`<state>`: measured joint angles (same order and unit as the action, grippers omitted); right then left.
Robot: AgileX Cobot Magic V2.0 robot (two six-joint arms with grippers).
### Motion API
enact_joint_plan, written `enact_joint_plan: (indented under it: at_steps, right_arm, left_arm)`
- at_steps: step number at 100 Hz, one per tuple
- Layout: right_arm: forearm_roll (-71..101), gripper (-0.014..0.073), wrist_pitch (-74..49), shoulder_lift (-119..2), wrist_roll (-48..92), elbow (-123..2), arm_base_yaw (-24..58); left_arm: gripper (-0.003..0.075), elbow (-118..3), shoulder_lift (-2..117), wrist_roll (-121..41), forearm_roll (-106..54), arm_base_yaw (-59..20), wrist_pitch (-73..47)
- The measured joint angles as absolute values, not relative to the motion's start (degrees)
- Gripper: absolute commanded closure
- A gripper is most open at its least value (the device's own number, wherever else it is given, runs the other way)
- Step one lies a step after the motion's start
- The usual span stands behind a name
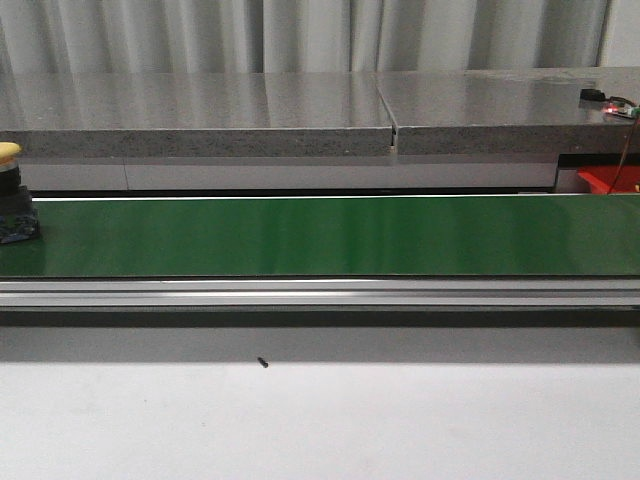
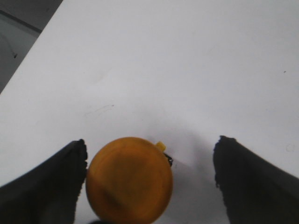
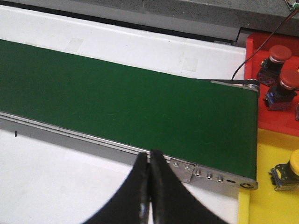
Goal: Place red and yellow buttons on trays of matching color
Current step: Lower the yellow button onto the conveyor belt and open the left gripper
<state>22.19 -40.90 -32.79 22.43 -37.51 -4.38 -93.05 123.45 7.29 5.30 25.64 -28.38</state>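
left gripper (image 2: pixel 149 179) spread wide, a yellow button (image 2: pixel 129 179) sitting between its fingers on the white table (image 2: pixel 187 70). right gripper (image 3: pixel 149 196) pinched together, empty, over the belt (image 3: pixel 117 102) edge.

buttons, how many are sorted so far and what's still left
Done: two red buttons sit on the red tray, one yellow button on the yellow tray. In hand: a yellow button between the left gripper's open jaws. Left: another yellow button riding the belt.
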Motion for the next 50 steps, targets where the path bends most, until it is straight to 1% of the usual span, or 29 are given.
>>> enact_joint_plan:
  at_steps: [5, 7, 12, 17, 22, 26, 33, 50]
  right_arm:
    - [22.2, 0.0702, -40.9, -32.8, 22.4, -37.5, -4.4]
    - [22.2, 0.0702, -40.9, -32.8, 22.4, -37.5, -4.4]
    - [22.2, 0.0702, -40.9, -32.8, 22.4, -37.5, -4.4]
    - [22.2, 0.0702, -40.9, -32.8, 22.4, -37.5, -4.4]
    - [22.2, 0.0702, -40.9, -32.8, 22.4, -37.5, -4.4]
    - [22.2, 0.0702, -40.9, -32.8, 22.4, -37.5, -4.4]
    - [22.2, 0.0702, -40.9, -32.8, 22.4, -37.5, -4.4]
    - [22.2, 0.0702, -40.9, -32.8, 22.4, -37.5, -4.4]
  left_arm:
    - [0.0456, -93.1, 123.5, 7.3, 5.3, 25.6, -28.3]
    - [0.0481, -93.1, 123.5, 7.3, 5.3, 25.6, -28.2]
    - [0.0572, -93.1, 123.5, 7.3, 5.3, 25.6, -28.1]
    - [0.0635, -93.1, 123.5, 7.3, 5.3, 25.6, -28.0]
    - [0.0680, -93.1, 123.5, 7.3, 5.4, 25.6, -28.0]
    - [0.0708, -93.1, 123.5, 7.3, 5.5, 25.6, -28.1]
    - [0.0732, -93.1, 123.0, 7.3, 5.5, 25.6, -28.7]
    - [0.0733, -93.1, 118.1, 7.3, 4.5, 25.6, -32.3]
